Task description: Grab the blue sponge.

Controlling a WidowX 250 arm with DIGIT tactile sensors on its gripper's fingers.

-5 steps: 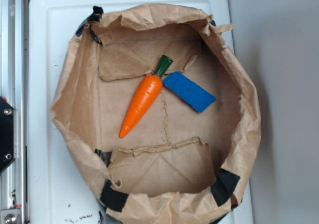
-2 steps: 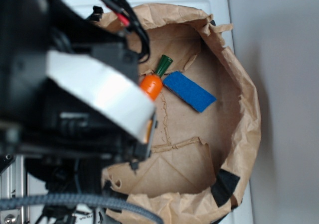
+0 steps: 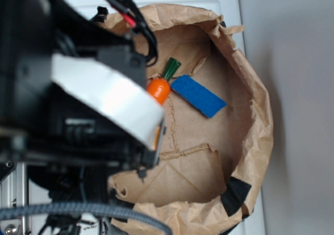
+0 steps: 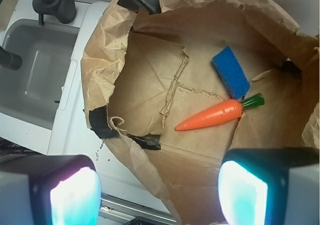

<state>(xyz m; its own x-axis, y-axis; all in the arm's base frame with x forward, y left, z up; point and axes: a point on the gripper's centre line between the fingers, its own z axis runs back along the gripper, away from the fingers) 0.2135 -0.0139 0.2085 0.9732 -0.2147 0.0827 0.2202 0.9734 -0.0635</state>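
A: Where do we stand with the blue sponge (image 4: 231, 71)?

B: It lies flat on the floor of the crumpled paper bag (image 4: 107, 55), on the far side from us in the wrist view. Its near end sits just beside the green top of the carrot (image 4: 216, 114); we cannot tell whether they touch.

A: And our gripper (image 4: 155, 192)?

B: Released. The 2 fingers (image 4: 242, 190) stand wide apart at the bottom of the wrist view, with nothing between them. We are well above the bag and well short of the sponge.

A: So the step in hand is the approach?

B: That is our judgement. In the exterior view the arm (image 3: 78, 104) covers most of the left half of the bag, and the sponge (image 3: 198, 96) lies clear to its right.

A: How do we do it well?

B: We centre over the middle of the sponge, away from the carrot end, so a finger does not catch the green top. We turn the wrist so the fingers close across the sponge's short width, not along its length.

A: It is thin. Does that matter?

B: Likely yes. We should come down until the fingertips nearly meet the paper, or they may close above it. The paper is wrinkled, so a fold could get pinched too.
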